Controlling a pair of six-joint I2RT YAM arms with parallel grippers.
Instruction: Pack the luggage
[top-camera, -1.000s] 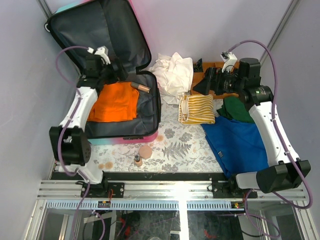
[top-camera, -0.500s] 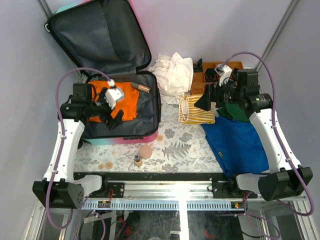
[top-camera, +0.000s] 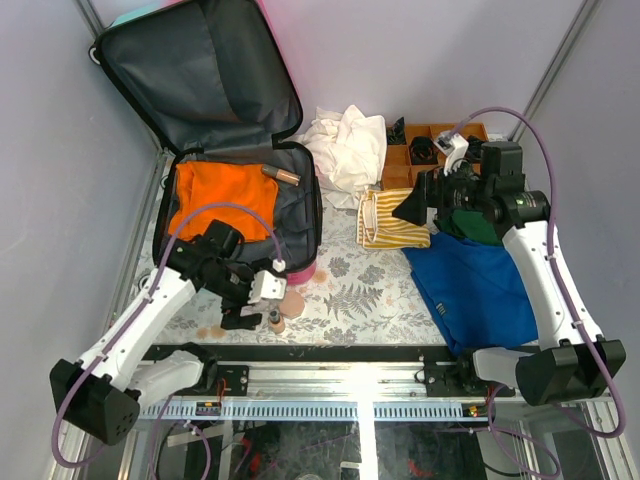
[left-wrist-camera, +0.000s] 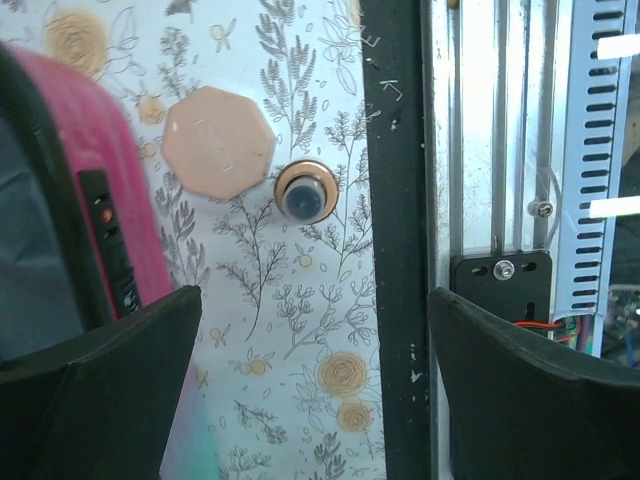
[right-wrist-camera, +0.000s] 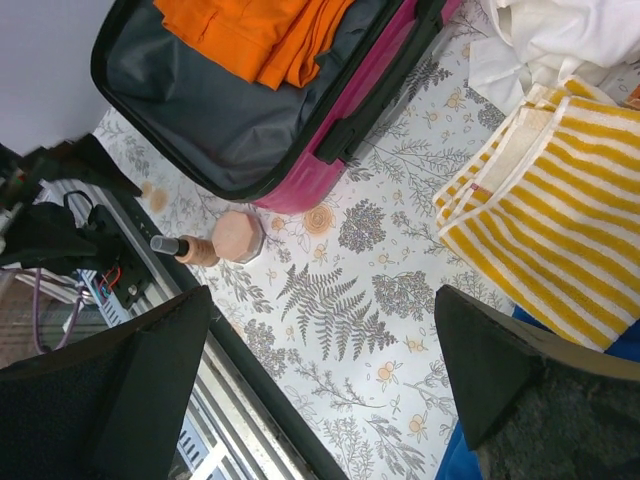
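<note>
Luggage sits open at the far left of the table. The lid is propped up toward the back wall with its dark grey lining showing. The base half lies flat, its pink shell edge toward the near side.

Inside the base there is a folded orange garment. A small rose-gold tube lies on the lining at the garment's far right corner.

Left claw is low over the table, just in front of the luggage's near edge. Its jaws are spread wide with nothing between them. Its wrist view shows a small bottle end-on, with a peach hexagonal piece just beside it. I cannot tell whether the two touch. Both rest on the floral table cover, outside the luggage.

Right claw hangs above the table right of centre, near a yellow striped cloth. Its jaws are also wide and empty.

Other items:
- A crumpled white garment lies behind the striped cloth, close to the luggage's right side.
- A blue garment is spread at the near right.
- A green garment is partly hidden under the right arm.
- An orange compartment tray stands at the back right.
</note>
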